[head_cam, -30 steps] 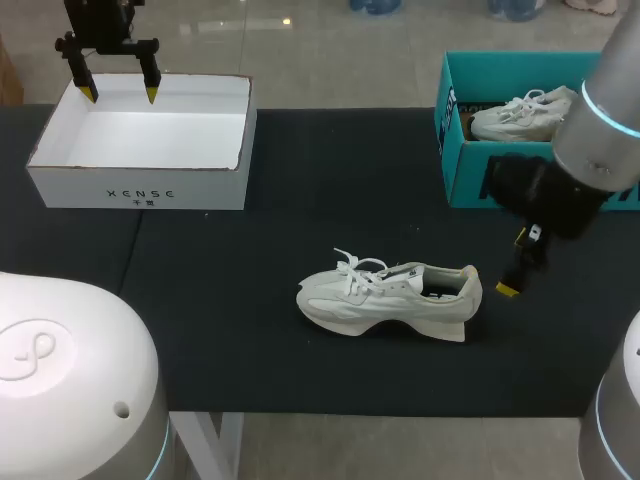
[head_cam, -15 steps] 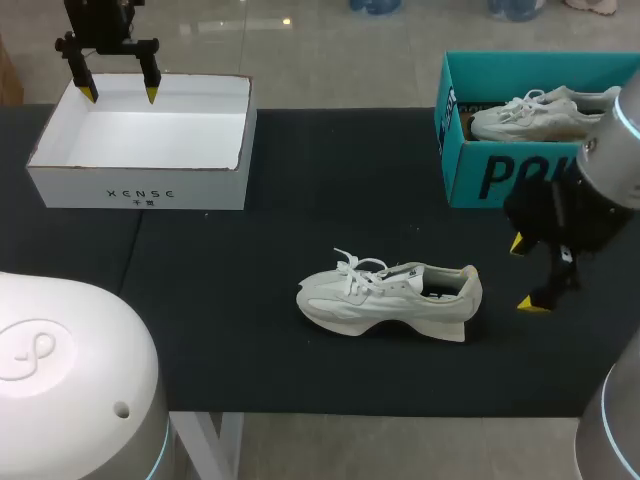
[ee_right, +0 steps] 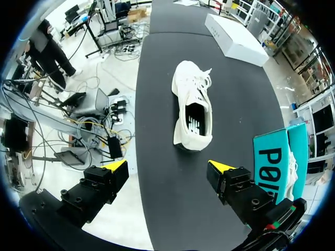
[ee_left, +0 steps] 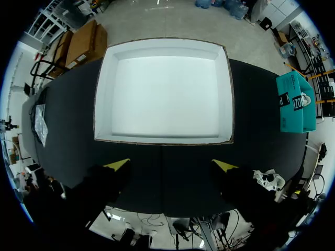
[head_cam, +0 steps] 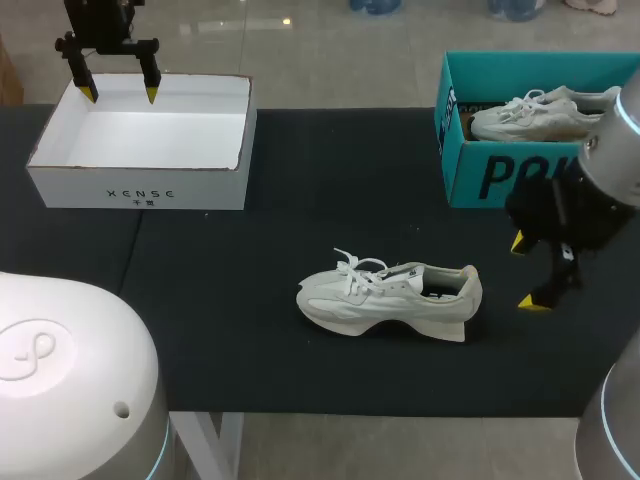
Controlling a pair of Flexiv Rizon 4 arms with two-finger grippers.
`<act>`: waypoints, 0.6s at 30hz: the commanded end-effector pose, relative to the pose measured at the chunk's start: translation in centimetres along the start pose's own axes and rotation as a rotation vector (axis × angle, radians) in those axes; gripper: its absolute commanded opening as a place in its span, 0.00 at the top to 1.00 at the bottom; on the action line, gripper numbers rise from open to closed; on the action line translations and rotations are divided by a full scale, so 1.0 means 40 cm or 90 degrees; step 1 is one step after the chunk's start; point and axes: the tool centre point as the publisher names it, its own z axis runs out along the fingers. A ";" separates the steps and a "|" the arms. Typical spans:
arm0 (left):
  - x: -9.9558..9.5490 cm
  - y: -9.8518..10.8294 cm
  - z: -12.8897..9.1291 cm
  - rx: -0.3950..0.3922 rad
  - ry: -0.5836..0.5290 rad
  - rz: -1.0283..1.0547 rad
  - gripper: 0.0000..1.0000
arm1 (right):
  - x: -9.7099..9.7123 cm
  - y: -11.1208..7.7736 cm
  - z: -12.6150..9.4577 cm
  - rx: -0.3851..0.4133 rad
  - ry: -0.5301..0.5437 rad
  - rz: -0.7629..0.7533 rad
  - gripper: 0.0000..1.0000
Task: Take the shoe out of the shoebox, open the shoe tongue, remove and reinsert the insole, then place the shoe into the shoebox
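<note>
Shoe (head_cam: 390,298): pale grey-white sneaker, upright on its sole near the middle of the black table (head_cam: 250,330), toe toward the left arm's side, heel toward the right arm's side, laces loosely tied. Dark insole (ee_right: 195,117) sits inside the opening. Teal shoebox (head_cam: 500,175): open, at the table's far right, well apart from the shoe, holding a second matching sneaker (head_cam: 535,113). White shoebox (head_cam: 140,185): open, at the far left

The sneaker (head_cam: 390,298) is matt off-white fabric; the table (head_cam: 300,170) wears matt black cloth; the white shoebox (head_cam: 140,187) and teal shoebox (head_cam: 468,175) look smooth cardboard.
</note>
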 end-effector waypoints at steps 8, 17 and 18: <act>0.000 0.000 0.000 0.000 0.000 0.000 0.00 | -0.020 -0.021 0.035 -0.111 -0.020 -0.009 0.00; 0.000 0.000 0.000 0.000 0.000 0.000 0.00 | -0.010 -0.081 0.052 -0.274 -0.092 -0.069 0.00; 0.000 0.000 0.000 0.000 0.000 0.000 0.00 | -0.009 -0.087 0.055 -0.282 -0.091 -0.062 0.00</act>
